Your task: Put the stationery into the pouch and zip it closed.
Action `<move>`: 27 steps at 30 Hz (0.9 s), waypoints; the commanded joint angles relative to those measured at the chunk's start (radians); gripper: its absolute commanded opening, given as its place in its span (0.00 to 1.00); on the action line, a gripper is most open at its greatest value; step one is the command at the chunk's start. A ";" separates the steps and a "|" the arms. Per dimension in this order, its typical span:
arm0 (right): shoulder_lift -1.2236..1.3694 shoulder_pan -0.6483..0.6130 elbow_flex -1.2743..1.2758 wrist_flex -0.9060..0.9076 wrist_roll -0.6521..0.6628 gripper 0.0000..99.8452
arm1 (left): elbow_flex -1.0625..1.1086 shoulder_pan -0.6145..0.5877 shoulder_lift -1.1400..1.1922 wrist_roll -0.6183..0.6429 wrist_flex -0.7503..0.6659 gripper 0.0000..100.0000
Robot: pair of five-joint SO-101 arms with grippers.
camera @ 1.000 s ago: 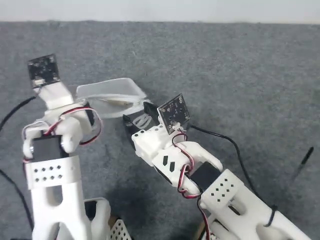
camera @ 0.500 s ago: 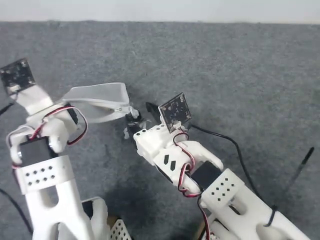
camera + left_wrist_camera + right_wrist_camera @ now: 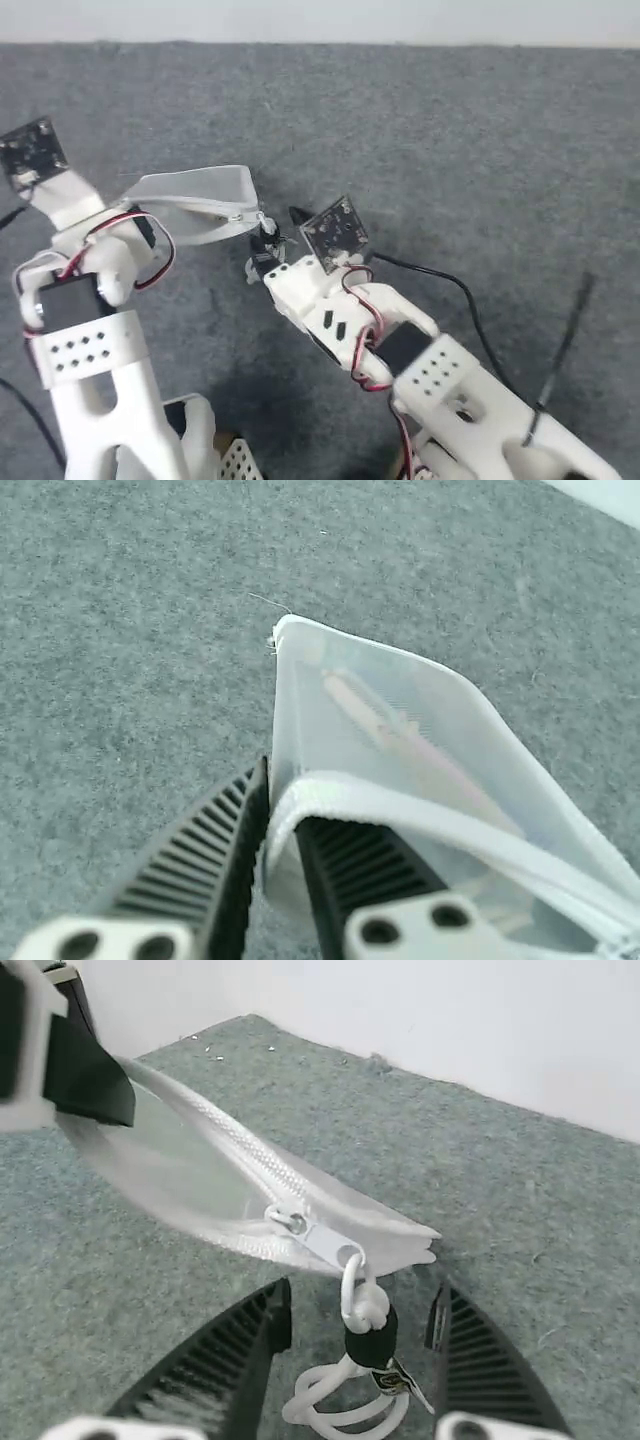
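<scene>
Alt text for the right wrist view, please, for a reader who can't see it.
The open right gripper flanks the cord hanging from the zip slider of a translucent pouch, the slider near the pouch's end. The left gripper clamps the pouch's far end over grey carpet.

my translucent milky-white soft pouch (image 3: 195, 197) has a solid white woven zip tape. through its wall shows a pale pink stick of stationery (image 3: 400, 735). the flat white zip tab (image 3: 325, 1245) carries a white cord (image 3: 350, 1285) with a black bead (image 3: 370, 1345). my left gripper (image 3: 275, 800) and right gripper (image 3: 358, 1305) have black ribbed fingers on white bodies. the mottled grey felt table (image 3: 480, 130) meets a white wall (image 3: 320, 20) at twelve o'clock.
</scene>
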 commanded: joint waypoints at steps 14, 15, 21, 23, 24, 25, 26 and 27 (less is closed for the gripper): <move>0.269 0.035 -0.002 -0.297 0.138 0.21 | -0.010 -0.008 -0.005 0.018 -0.037 0.01; 0.269 0.036 0.005 -0.303 0.140 0.21 | -0.010 -0.008 -0.005 0.018 -0.037 0.01; 0.269 0.038 0.011 -0.298 0.173 0.20 | -0.010 -0.008 -0.005 0.018 -0.037 0.01; 0.269 0.038 0.011 -0.302 0.173 0.16 | -0.010 -0.008 -0.005 0.018 -0.035 0.01; 0.269 0.038 0.011 -0.303 0.173 0.13 | -0.010 -0.008 -0.005 0.018 -0.035 0.01; 0.269 0.038 0.011 -0.303 0.173 0.11 | -0.010 -0.008 -0.005 0.018 -0.035 0.01; 0.269 0.038 0.011 -0.303 0.173 0.09 | -0.010 -0.008 -0.005 0.018 -0.035 0.01; 0.269 0.038 0.011 -0.305 0.173 0.07 | -0.010 -0.008 -0.005 0.018 -0.035 0.01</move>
